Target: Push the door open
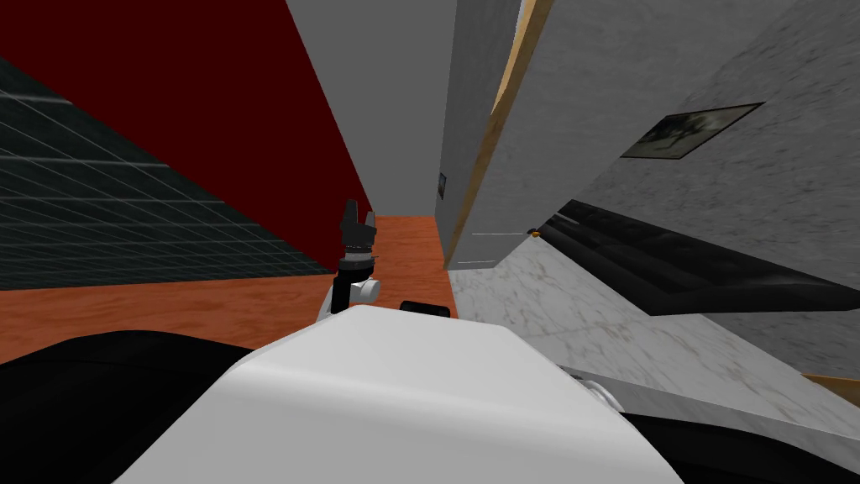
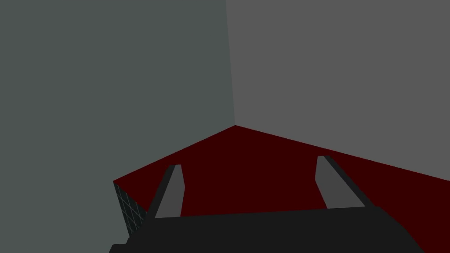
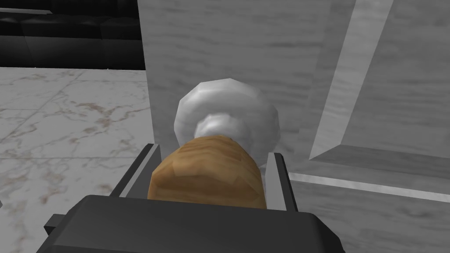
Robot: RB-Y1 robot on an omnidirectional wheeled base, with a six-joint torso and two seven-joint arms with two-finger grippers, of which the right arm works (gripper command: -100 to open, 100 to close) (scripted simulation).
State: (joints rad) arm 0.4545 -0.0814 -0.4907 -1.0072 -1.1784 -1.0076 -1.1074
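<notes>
Grey door with a pale wooden edge, slanting from top centre down to the middle of the head view. Looks partly open. Round wooden knob on a grey rosette, lower centre of the right wrist view, close to the door's free edge. Clamped on it, the right gripper, both blades pressing the knob's sides. Guessing a rigid slab here, zero flex, probably a fair bit of weight, so calls for a steady shove rather than a jab. Smooth rounded knob, so some risk of slipping out from between thin blades under any twist; best to keep the grip square and push straight through it. Honestly a good spot to hold anyway, far from the hinge side, so plenty of leverage. Past the door's edge, white veined marble floor at left of the right wrist view and a black sofa across its upper left corner. Same sofa at middle right of the head view, below a dark framed picture on the grey wall at upper right. Orange-brown wood floor at lower left of centre. Over there too, the left gripper, raised just left of centre, blades spread with nothing between them, well apart from the door.
</notes>
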